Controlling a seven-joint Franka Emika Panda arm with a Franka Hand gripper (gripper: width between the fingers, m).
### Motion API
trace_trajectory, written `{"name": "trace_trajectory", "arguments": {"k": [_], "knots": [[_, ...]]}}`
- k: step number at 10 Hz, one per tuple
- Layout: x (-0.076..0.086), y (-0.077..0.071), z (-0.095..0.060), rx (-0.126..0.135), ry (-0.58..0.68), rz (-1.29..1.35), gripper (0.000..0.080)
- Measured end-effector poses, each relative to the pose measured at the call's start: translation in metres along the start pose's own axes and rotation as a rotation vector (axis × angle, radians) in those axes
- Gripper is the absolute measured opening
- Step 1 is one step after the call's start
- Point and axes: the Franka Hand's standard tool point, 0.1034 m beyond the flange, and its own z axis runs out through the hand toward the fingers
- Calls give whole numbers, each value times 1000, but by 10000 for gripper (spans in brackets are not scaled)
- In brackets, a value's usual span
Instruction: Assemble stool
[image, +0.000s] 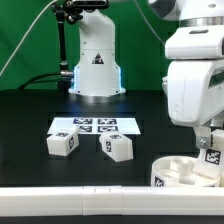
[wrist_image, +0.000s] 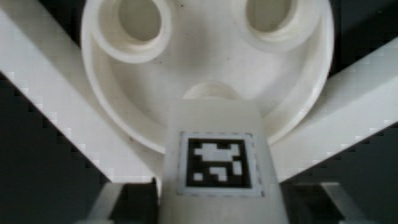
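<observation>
Pincer (wrist_image: 217, 206) clamped on tagged leg (wrist_image: 217, 165), holding it upright over seat (wrist_image: 205, 60), likely about to screw it in; spare legs (image: 63, 143) wait on table (image: 30, 120).

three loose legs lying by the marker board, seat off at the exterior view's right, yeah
Not three, only two: the exterior view shows a leg and a second leg lying by the marker board. The seat is at that view's right, as you say.
</observation>
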Motion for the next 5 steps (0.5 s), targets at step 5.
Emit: {"name": "trace_trajectory", "arguments": {"k": [5], "knots": [[0, 0, 0, 1, 1, 185, 337]]}}
